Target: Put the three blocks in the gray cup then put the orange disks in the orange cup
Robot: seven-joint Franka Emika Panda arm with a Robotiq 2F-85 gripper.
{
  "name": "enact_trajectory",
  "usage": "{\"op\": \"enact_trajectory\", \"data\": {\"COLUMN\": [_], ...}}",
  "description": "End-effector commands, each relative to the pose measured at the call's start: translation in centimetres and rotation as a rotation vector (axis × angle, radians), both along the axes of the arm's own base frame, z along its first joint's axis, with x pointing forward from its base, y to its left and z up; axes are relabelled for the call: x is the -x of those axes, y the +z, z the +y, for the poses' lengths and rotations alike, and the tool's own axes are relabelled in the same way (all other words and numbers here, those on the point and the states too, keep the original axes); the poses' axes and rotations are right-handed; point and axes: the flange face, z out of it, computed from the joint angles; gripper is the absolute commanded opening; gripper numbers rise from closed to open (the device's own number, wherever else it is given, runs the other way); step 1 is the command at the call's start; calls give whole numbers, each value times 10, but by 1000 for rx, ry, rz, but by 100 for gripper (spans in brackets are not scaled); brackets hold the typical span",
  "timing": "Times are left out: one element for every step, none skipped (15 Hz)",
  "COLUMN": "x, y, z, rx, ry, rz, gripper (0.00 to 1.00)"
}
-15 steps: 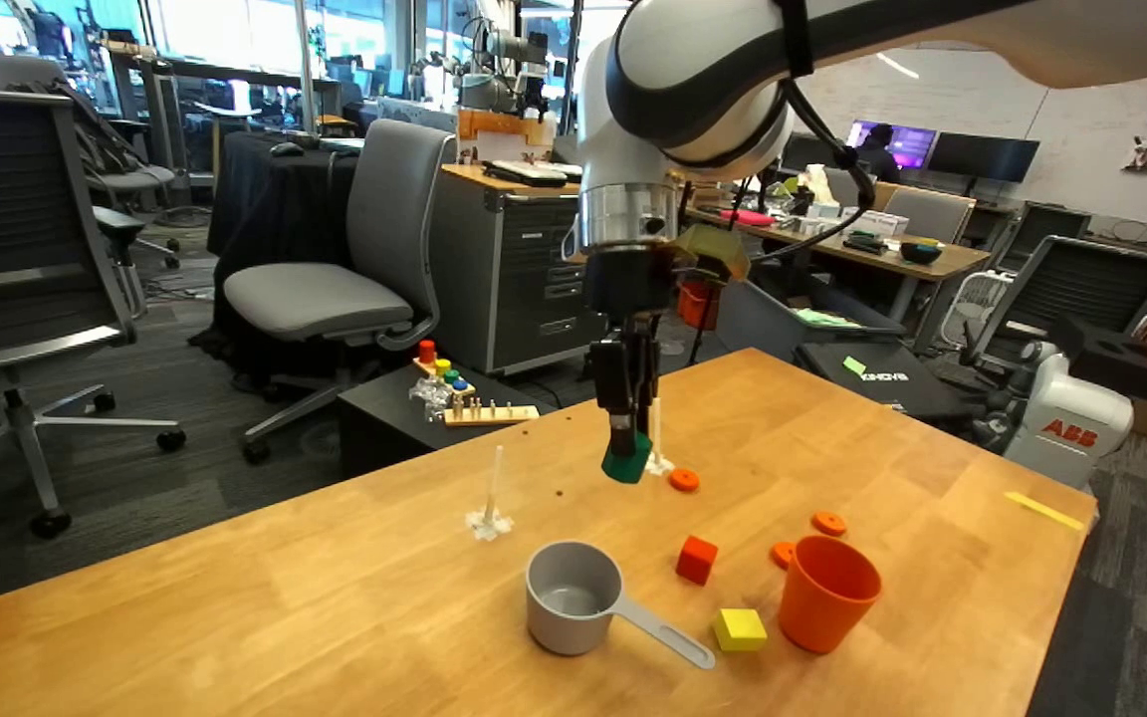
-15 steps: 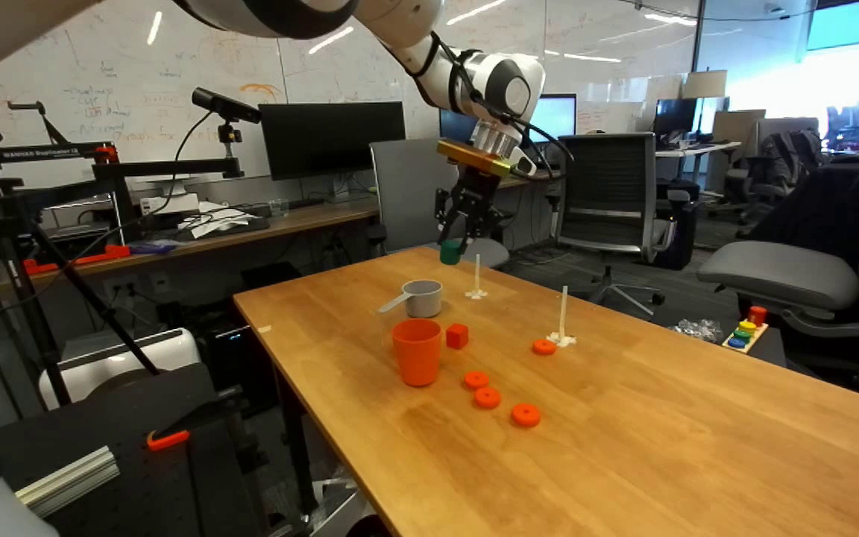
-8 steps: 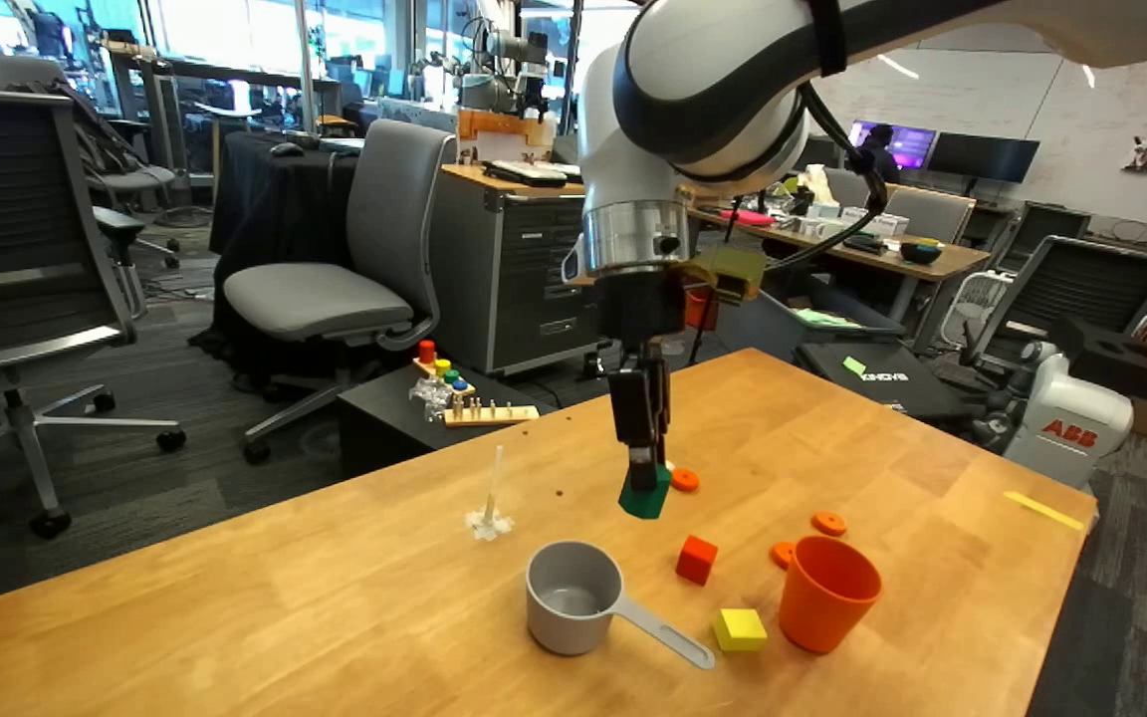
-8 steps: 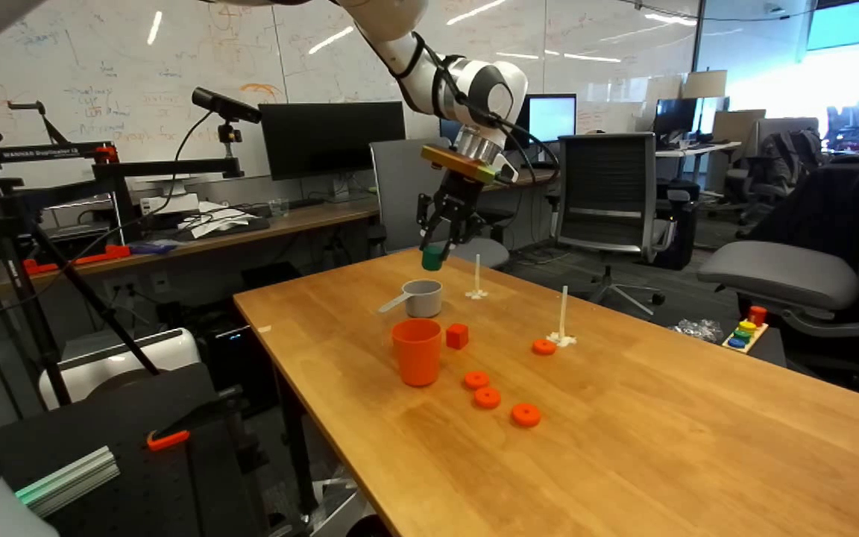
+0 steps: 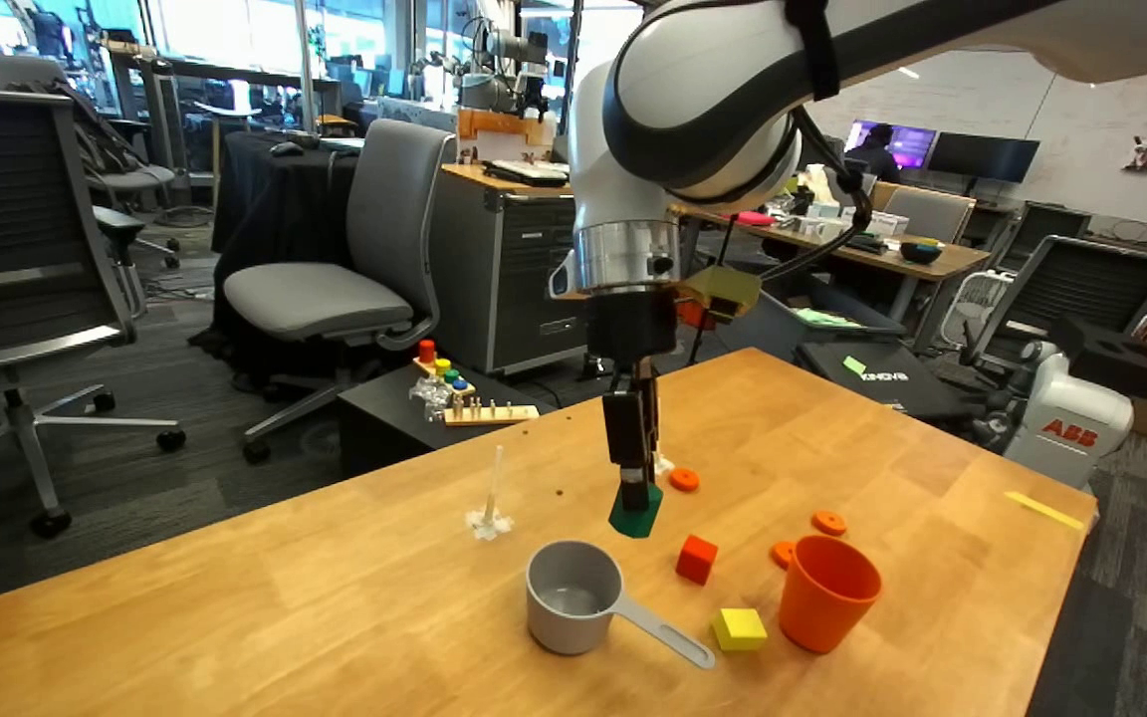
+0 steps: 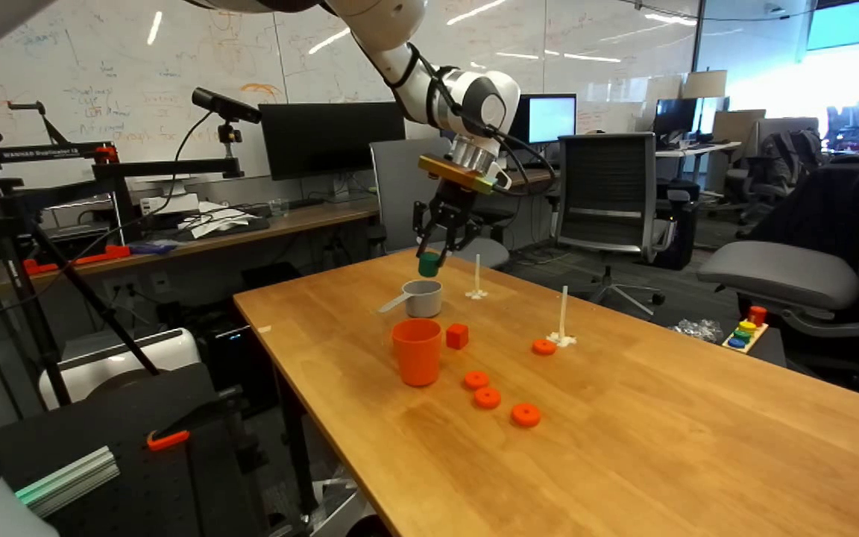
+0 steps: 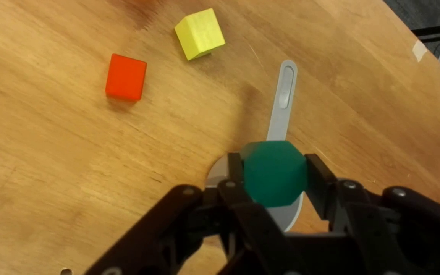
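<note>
My gripper (image 7: 274, 168) is shut on the green block (image 7: 275, 177), which shows a many-sided face. It holds the block in the air; in the wrist view the block covers part of the gray cup (image 5: 569, 612). The cup's handle (image 7: 282, 109) points away from the gripper. The red cube (image 5: 697, 560) and yellow block (image 5: 739, 630) lie on the table and also show in the wrist view. The orange cup (image 6: 417, 358) stands upright beside the yellow block, which is hidden in an exterior view. Several orange disks (image 6: 487, 397) lie flat on the table.
Two thin white pegs stand taped to the table (image 6: 623, 440): a nearer peg (image 6: 562, 317) with one orange disk beside it, and a farther peg (image 6: 476, 276). A yellow tape strip (image 5: 1043, 510) marks the table near an edge.
My gripper has moved down and nearer to the gray cup, with the green block still in it. The cups, the other blocks and the disks have not moved.
</note>
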Motion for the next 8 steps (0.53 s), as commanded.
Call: {"op": "enact_trajectory", "data": {"x": [-5,-5,-7,-7,-9,-10,-12,-14], "y": [-4,-7,-10,-12,-15,-17,-18,-19], "z": [11,13,16,19,23,27,31,34], "rx": [-12,-12,-12,-13,-13,-10,-7,-7], "ry": [26,29,34,36,39,43,48,51], "rz": [-14,-12,-14,-17,-19,-25,-32,-37], "gripper": [19,19,19,19,19,19,19,19]}}
